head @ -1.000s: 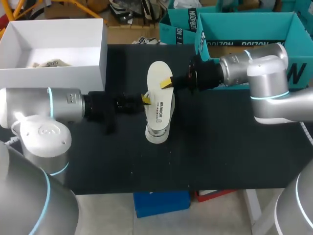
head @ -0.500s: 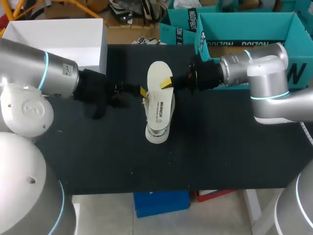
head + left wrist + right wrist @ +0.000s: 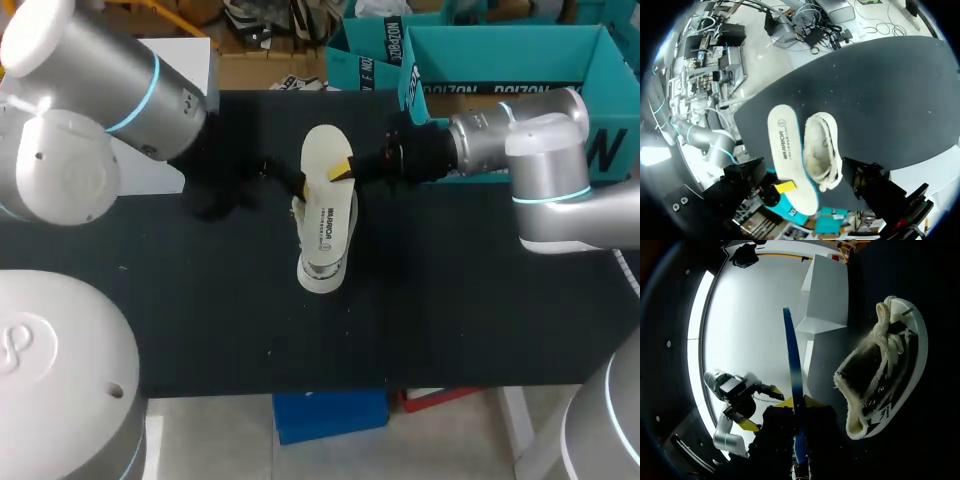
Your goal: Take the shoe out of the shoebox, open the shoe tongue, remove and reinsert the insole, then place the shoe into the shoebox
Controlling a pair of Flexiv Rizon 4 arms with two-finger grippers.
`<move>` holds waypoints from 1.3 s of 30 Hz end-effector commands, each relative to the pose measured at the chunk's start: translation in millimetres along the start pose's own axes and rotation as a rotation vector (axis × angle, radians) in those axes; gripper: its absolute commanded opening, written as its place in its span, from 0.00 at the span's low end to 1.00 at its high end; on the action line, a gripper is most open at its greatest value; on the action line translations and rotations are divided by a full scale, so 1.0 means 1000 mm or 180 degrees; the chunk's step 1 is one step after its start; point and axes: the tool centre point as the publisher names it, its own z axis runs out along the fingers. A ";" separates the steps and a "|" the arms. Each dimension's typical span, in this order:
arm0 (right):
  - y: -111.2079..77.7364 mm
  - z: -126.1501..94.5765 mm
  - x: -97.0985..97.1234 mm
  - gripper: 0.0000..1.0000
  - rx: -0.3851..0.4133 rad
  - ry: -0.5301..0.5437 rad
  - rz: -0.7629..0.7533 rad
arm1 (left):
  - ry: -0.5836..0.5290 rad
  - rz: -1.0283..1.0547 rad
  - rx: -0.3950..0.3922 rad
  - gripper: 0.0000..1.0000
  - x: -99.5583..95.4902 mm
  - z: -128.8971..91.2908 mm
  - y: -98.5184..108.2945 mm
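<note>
**A:** Where is the shoe?

**B:** The shoe (image 3: 822, 150) stands upright on the black surface (image 3: 450, 300), about mid-surface, with its laces loose.

**A:** And the insole?

**B:** It is out of the shoe. The white insole (image 3: 785, 147) is held above the shoe and runs the same way. From overhead it covers most of the shoe. Only the shoe's heel shows past its near end, with a bit of lace at one side.

**A:** What is holding it?

**B:** The right tool (image 3: 798, 402). Its yellow tips press on the insole's two faces, pinching it at the edge toward the far end. From that wrist the insole shows edge-on between the fingers. The shoe is below the tool, slightly ahead of it and not touching it.

**A:** And the left tool?

**B:** The left tool (image 3: 760, 406) has its two yellow fingers spread wide with nothing between them. It hangs on the opposite side of the shoe from the right tool, close to the insole's edge and clear of the surface.

**A:** Where is the shoebox?

**B:** The white shoebox (image 3: 827, 295) stands beyond the shoe, on the left arm's side. From overhead that arm hides most of it.
</note>
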 end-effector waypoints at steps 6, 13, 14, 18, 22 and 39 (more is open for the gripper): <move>0.000 0.001 -0.001 0.00 0.0001 -0.0004 0.0001 | 0.1194 -0.0088 -0.0115 1.00 -0.007 -0.006 0.007; 0.000 0.001 -0.001 0.00 0.0001 -0.0004 0.0001 | 0.1443 -0.0446 0.0081 1.00 -0.022 0.001 0.012; 0.000 0.001 -0.001 0.00 0.0001 -0.0004 0.0001 | 0.1435 -0.0506 0.0123 1.00 -0.024 0.003 0.012; 0.000 0.001 -0.001 0.00 0.0001 -0.0004 0.0001 | 0.1522 -0.0578 0.0183 1.00 -0.031 0.008 0.011; 0.000 0.001 -0.001 0.00 0.0001 -0.0004 0.0001 | 0.1655 -0.0647 0.0231 1.00 -0.037 0.012 0.010; 0.000 0.001 -0.001 0.00 0.0001 -0.0004 0.0001 | 0.1761 -0.0662 0.0322 1.00 -0.056 0.020 0.005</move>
